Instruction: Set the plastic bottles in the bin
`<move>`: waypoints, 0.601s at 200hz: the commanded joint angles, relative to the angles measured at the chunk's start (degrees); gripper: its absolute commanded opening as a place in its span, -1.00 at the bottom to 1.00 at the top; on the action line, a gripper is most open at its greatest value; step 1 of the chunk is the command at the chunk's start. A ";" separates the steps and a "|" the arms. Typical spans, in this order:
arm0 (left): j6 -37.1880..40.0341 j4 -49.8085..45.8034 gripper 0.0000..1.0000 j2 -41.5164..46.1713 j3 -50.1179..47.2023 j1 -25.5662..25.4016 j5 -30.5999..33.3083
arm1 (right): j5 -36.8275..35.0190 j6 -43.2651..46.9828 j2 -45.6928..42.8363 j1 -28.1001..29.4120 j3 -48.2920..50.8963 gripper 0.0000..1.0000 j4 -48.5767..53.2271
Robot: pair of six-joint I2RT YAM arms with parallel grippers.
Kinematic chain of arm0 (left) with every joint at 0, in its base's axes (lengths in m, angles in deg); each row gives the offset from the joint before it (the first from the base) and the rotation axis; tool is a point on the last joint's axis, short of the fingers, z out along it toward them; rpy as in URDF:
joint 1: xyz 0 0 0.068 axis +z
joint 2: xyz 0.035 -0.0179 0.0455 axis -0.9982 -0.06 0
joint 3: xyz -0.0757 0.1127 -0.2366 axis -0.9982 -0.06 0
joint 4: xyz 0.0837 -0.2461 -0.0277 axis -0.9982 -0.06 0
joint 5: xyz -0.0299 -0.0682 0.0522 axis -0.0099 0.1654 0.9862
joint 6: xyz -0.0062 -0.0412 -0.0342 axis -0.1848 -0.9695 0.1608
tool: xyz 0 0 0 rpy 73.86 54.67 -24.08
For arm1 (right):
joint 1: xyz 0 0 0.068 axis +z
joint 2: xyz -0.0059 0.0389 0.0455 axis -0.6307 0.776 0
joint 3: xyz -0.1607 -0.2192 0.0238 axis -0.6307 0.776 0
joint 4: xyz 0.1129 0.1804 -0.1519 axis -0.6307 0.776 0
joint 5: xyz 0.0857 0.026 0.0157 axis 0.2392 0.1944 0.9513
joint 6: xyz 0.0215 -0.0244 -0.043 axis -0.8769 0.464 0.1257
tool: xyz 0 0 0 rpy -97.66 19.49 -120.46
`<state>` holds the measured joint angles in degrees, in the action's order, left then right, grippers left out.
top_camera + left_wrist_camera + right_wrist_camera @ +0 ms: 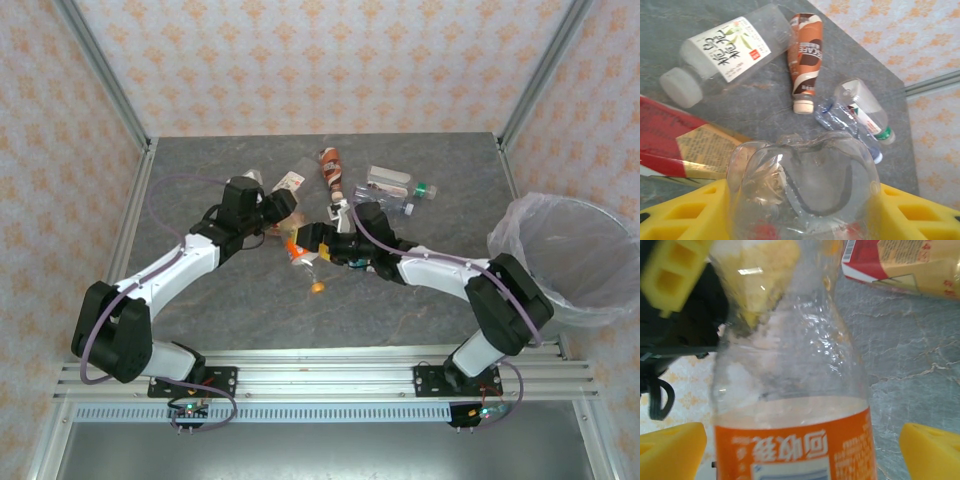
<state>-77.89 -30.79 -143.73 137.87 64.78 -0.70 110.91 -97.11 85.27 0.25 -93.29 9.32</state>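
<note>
Handing over appears to be the step in hand. The left gripper (802, 215) pinches the orange-labelled bottle (795, 390) by its clear base end. The right gripper (800, 455) stands spread wide, one yellow finger on either side of the label, neither touching it. In the top view the bottle (300, 255) lies slanted between the two grippers near the middle of the bench (400, 310), cap end toward the arm bases; whether it rests on the bench or hangs just above it I cannot tell.

My guess at the next move is that the right gripper closes on the label, the left lets go, and the right arm swings out to the bin (590, 305), which is well apart at the right edge (and on that arm's side).

Both arms reach forward and inward with bent elbows, so the left gripper (285, 225) and right gripper (318, 240) almost meet. The brown-labelled bottle (330, 165) and the clear ones (400, 190) wait on the bench beyond.
</note>
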 commanded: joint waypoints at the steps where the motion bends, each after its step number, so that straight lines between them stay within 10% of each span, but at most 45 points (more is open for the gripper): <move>1: 0.62 2.94 0.20 -1.11 2.21 -0.54 -1.80 | 2.66 0.69 1.64 0.29 -1.54 0.99 -3.39; 120: 0.45 3.85 0.20 -1.12 1.80 -0.72 -4.74 | 2.48 2.65 2.09 0.29 -0.82 0.27 -6.68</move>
<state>-77.87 -28.43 -145.09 138.50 64.41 -3.74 113.75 -95.58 87.15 0.30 -93.47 5.54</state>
